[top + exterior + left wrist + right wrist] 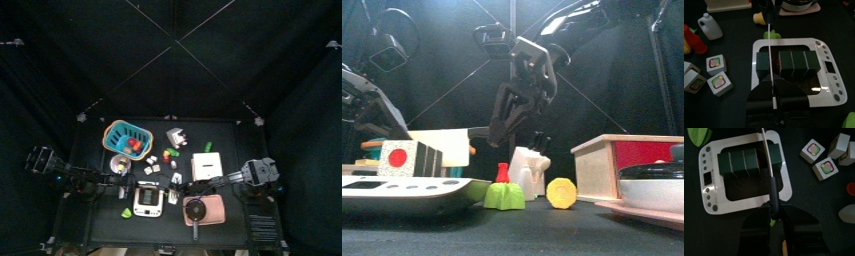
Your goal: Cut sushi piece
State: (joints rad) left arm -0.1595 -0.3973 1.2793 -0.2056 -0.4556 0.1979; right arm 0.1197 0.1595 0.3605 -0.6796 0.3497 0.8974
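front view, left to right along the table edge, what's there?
White scale board → sushi cube with red centre → green wedge with red bottle behind it → white bottle → yellow round slice → wooden box with red panel → white bowl.

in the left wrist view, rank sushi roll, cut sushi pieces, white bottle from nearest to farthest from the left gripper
1. sushi roll: on the white board, just ahead of the left gripper.
2. cut sushi pieces: off the board's side.
3. white bottle: farthest, beyond the pieces.
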